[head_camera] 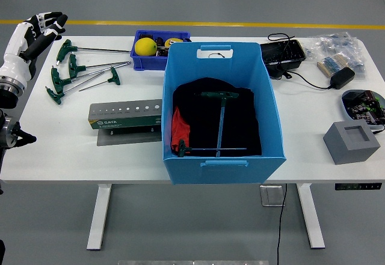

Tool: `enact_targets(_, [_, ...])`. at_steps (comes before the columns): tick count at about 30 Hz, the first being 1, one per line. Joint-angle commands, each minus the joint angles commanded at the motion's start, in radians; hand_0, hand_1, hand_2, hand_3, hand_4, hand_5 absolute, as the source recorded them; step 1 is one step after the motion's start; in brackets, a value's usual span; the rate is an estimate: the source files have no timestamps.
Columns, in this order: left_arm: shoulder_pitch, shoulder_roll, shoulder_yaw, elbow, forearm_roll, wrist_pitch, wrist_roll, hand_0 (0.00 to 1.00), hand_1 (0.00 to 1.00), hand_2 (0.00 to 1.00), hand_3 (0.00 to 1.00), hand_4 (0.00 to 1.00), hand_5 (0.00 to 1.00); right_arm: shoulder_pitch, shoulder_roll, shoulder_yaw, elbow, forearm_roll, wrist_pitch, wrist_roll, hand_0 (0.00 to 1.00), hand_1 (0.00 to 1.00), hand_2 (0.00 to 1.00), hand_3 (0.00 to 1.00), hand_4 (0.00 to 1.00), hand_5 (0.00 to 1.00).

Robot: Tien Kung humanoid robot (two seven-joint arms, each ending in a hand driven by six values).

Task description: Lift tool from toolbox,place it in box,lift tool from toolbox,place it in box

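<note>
Left hand (37,29) empty, fingers loosely spread, well left of blue box (221,67); two T-handle tools (219,121) inside box.

Two T-handle tools (219,122) in the blue box (272,118) (left hand (37,32) empty at table's (72,157) far-left corner).
</note>
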Motion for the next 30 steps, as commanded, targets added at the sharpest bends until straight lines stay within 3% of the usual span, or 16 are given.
enact_targets(2, [0.016,-0.008,0.003,0.006,-0.049,0.002,-0.018,0.803,0.815,0.879,0.809,0.871,0.825,-0.001,0.000,-0.001,0.000,0.000,0.000,0.001,0.748,0.753,0.788,0.670,0.904,0.755])
enact_targets(3, [0.027,-0.011,0.008,0.010,-0.068,0.001,-0.035,0.832,0.865,0.920,0.870,0.915,0.966,-0.002,0.000,0.002,0.000,-0.002,0.000,0.001,0.747,0.753,0.787,0.670,0.904,0.755])
enact_targets(9, [0.077,-0.050,0.004,0.025,-0.133,-0.001,-0.113,0.832,0.865,0.920,0.870,0.915,0.966,-0.005,0.002,0.011,0.000,-0.012,-0.002,0.002,0.747,0.753,0.787,0.670,0.904,0.755])
enact_targets(10, [0.080,-0.053,0.004,0.026,-0.141,-0.002,-0.123,0.904,0.972,0.998,0.907,0.928,0.998,-0.005,0.002,0.012,0.000,-0.014,-0.003,0.002,0.744,0.753,0.787,0.670,0.903,0.756])
enact_targets(14, [0.098,-0.080,-0.005,0.019,-0.155,-0.006,-0.178,0.904,0.972,0.998,0.907,0.928,0.998,-0.005,0.001,0.013,0.000,-0.020,-0.003,0.002,0.744,0.753,0.787,0.670,0.903,0.756])
enact_targets(24, [0.119,-0.098,-0.015,0.009,-0.151,-0.009,-0.191,0.904,0.972,0.998,0.906,0.927,0.998,0.005,-0.005,0.006,0.000,-0.013,0.000,0.007,0.743,0.751,0.786,0.669,0.903,0.757])
enact_targets(30, [0.142,-0.112,-0.050,-0.011,-0.129,-0.027,-0.163,0.897,0.954,0.998,0.893,0.927,0.998,0.010,-0.008,-0.001,0.000,-0.014,0.003,0.008,0.742,0.750,0.785,0.668,0.901,0.763])
